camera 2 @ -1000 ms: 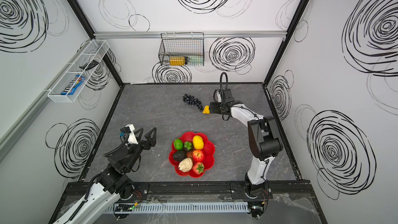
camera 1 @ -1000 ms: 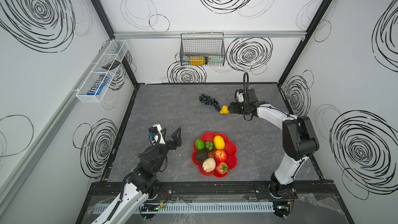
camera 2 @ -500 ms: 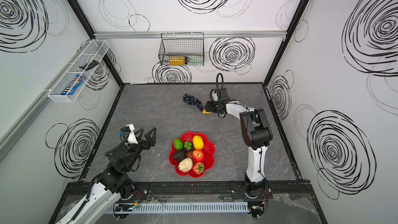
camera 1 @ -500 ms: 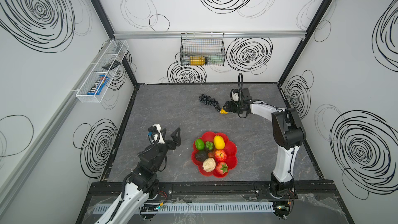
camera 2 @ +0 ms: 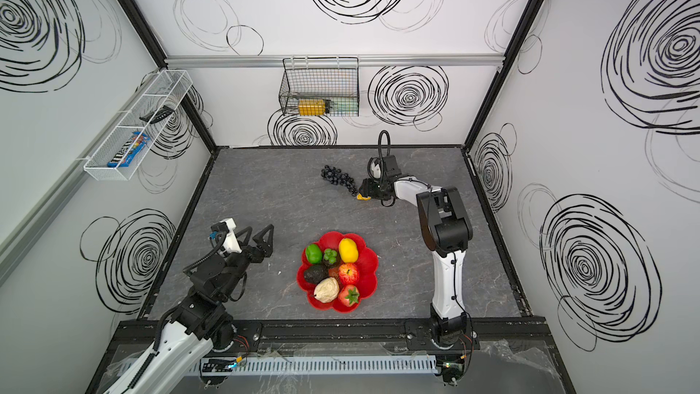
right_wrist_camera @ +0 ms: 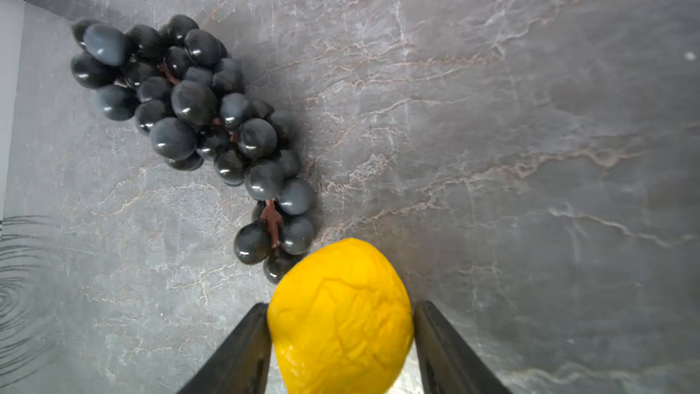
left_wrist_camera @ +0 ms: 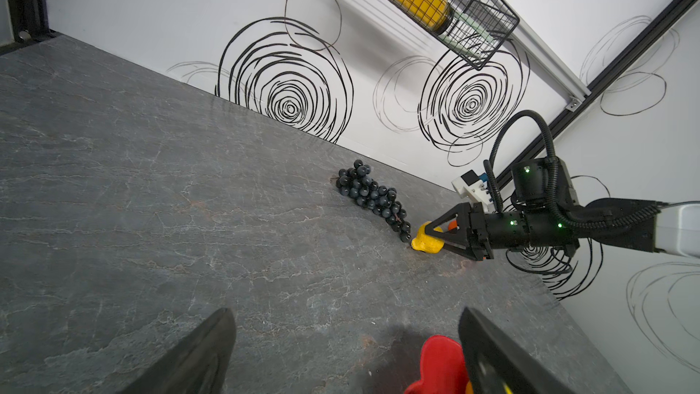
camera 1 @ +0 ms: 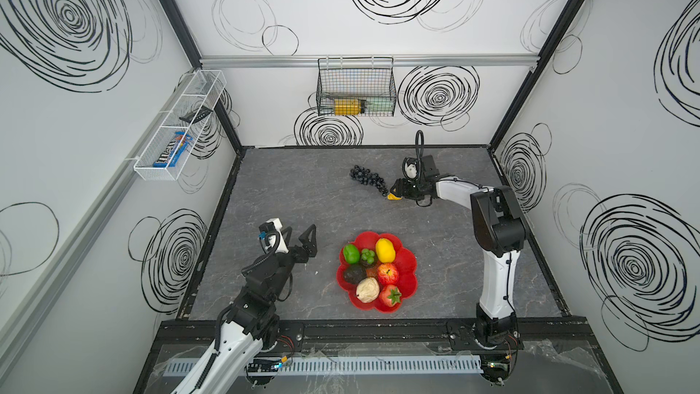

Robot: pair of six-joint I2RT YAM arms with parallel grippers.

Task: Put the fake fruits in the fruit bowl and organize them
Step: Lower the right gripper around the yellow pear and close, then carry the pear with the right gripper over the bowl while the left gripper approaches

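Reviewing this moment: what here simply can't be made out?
Whether the right gripper presses the lemon: right wrist view, the lemon's bulge covers the contact.
Fruit bowl, left wrist view: cut off by the edge, partly behind the left gripper.
Dark item in the white mesh basket, both top views: too small.

Red bowl (camera 1: pixel 408 259), yellow lemon (right_wrist_camera: pixel 341 316), black grapes (right_wrist_camera: pixel 193 102).

Overhead stereo pair; two close wrist views
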